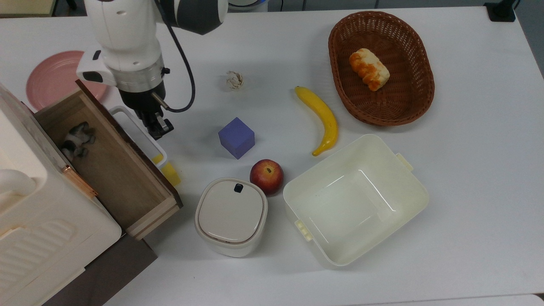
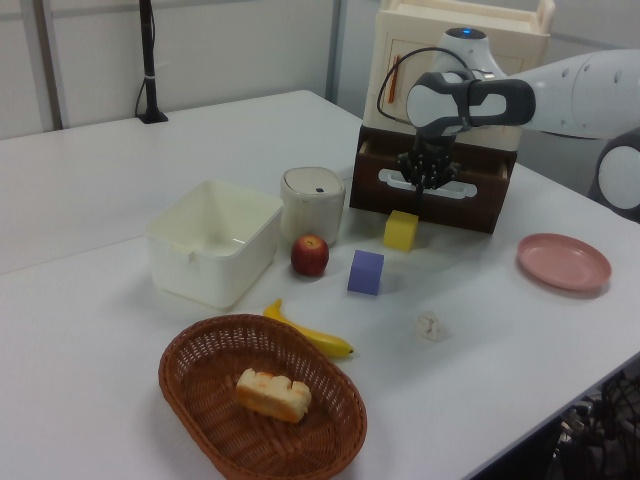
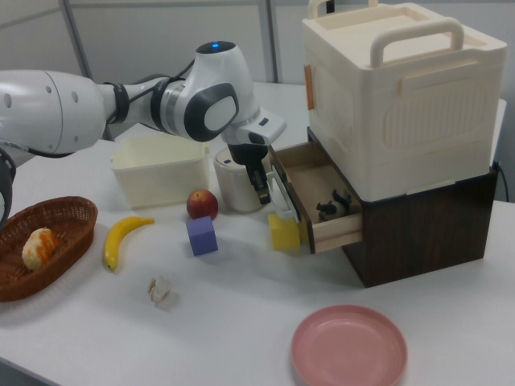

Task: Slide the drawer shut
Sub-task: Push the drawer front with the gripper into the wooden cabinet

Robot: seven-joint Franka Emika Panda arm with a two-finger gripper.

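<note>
The drawer (image 1: 114,170) is a light-wood box with a dark brown front panel and a white loop handle (image 1: 144,135). It sticks partly out of the dark cabinet at the top view's left, with a small panda toy (image 1: 76,139) inside. My gripper (image 1: 160,127) points down, shut, its fingertips against the outer side of the handle. In the left view the gripper (image 2: 428,180) sits at the drawer front (image 2: 470,205). In the right view the gripper (image 3: 261,189) stands just left of the open drawer (image 3: 334,229).
A yellow block (image 1: 171,174) lies by the drawer front under the handle's end. A purple cube (image 1: 236,137), apple (image 1: 266,176), lidded white bin (image 1: 231,216), cream tub (image 1: 403,204), banana (image 1: 321,118), bread basket (image 1: 420,85), paper wad (image 1: 234,80) and pink plate (image 1: 51,80) are spread around.
</note>
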